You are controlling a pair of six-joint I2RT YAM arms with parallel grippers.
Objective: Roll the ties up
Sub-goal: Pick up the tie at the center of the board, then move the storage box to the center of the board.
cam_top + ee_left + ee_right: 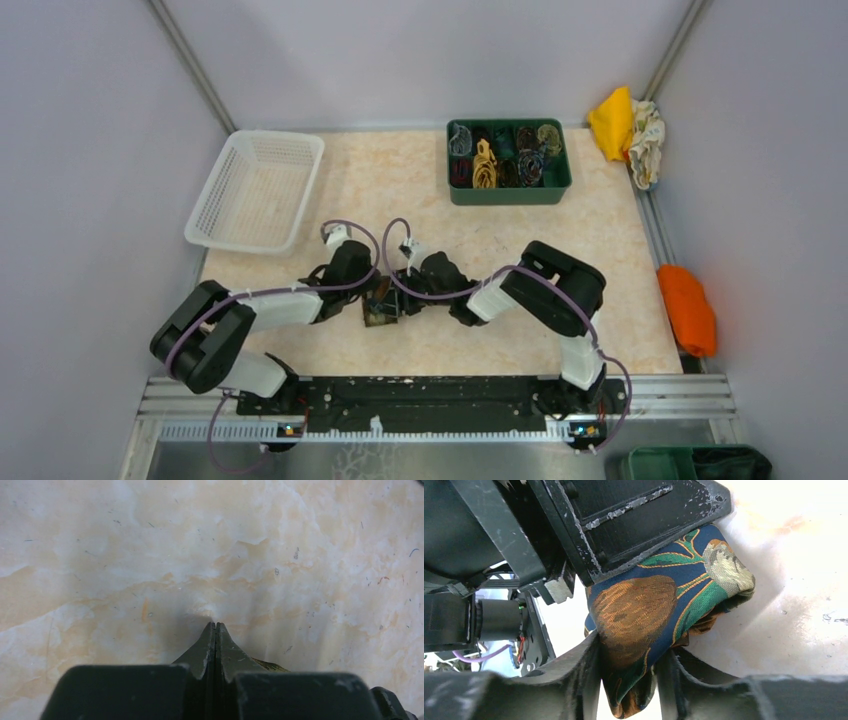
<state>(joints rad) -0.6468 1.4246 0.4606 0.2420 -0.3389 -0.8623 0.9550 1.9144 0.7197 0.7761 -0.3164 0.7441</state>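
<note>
A rolled tie, dark blue with brown, teal and gold blotches, sits between both grippers at mid-table. In the right wrist view the tie is a thick bundle, and my right gripper is closing on its lower end. My left gripper's black body rests against the top of the bundle. In the left wrist view my left gripper is shut, tips pressed together over bare tabletop, with nothing seen between them. A sliver of gold fabric peeks out beside its right finger.
A green bin holding several rolled ties stands at the back right. A white basket stands at the back left. Yellow, white and orange cloth lumps lie off the table's right edge.
</note>
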